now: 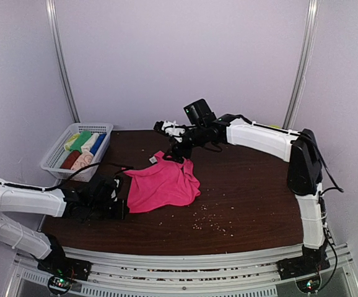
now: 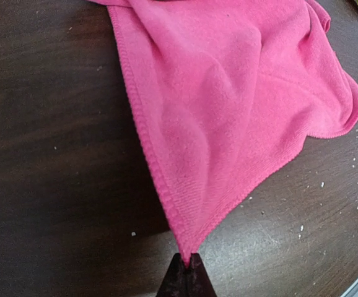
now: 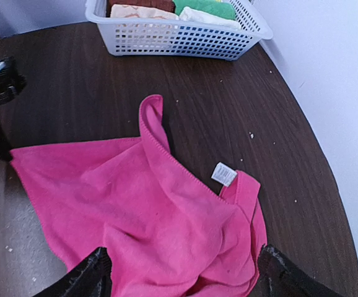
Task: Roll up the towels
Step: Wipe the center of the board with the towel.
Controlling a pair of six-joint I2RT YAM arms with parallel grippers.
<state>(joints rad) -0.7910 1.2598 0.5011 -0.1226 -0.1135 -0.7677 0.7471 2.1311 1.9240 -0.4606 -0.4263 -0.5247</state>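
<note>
On the table (image 1: 247, 198), left fingers (image 2: 185, 279) clamp a corner of the pink towel (image 1: 163, 184). Right fingers (image 3: 92, 273) — spread wide — hover above it.

A hot pink towel (image 1: 163, 184) lies rumpled on the table (image 1: 247, 198); rolled towels (image 1: 83, 148) fill the basket (image 1: 91, 126).

Pale lilac walls (image 1: 179, 62), dark wooden table (image 1: 247, 185), metal corner rails (image 1: 62, 62)
</note>
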